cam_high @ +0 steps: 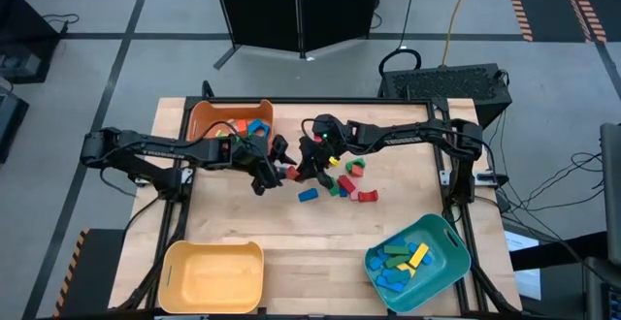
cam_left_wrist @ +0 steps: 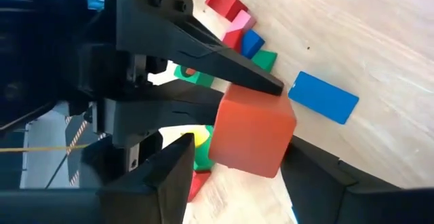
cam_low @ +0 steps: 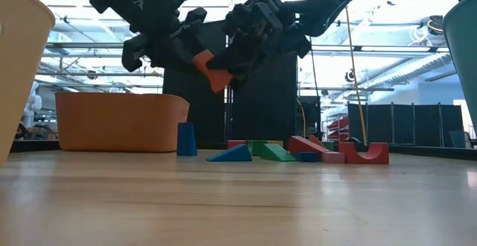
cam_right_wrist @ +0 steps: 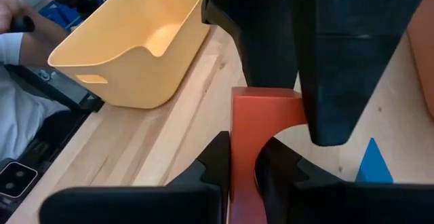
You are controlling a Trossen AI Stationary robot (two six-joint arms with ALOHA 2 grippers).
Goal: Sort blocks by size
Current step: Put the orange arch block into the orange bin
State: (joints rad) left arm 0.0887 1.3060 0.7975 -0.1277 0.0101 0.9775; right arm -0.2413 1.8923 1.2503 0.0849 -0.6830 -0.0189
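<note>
An orange-red arch block (cam_low: 212, 71) hangs in the air between my two grippers, over the middle of the table (cam_high: 291, 173). My right gripper (cam_high: 309, 165) reaches in from the table's right and is shut on it. My left gripper (cam_high: 270, 171) reaches in from the left, open, with one finger on each side of the same block (cam_left_wrist: 251, 132). More blocks lie on the table to the right of it: a blue bar (cam_high: 308, 195), a red arch (cam_high: 367, 196), and green and red pieces (cam_high: 342, 182). My right gripper pinches the arch block between its two fingers at the thin middle (cam_right_wrist: 245, 153), one finger on the flat back and the other in the curved hollow (cam_right_wrist: 277, 134). The fingers slant down from the table's right. The block is lifted well clear of the table. My left gripper has its fingers (cam_left_wrist: 308, 170) close on both sides of the block. A narrow gap shows at one finger, and I cannot tell whether the other touches.
An orange bin (cam_high: 209, 116) holding a few blocks stands at the far left. A yellow bin (cam_high: 175, 276) stands at the near left, and a teal bin (cam_high: 448, 238) with several blocks at the near right. A person's hand (cam_right_wrist: 13, 17) shows beyond the table's edge.
</note>
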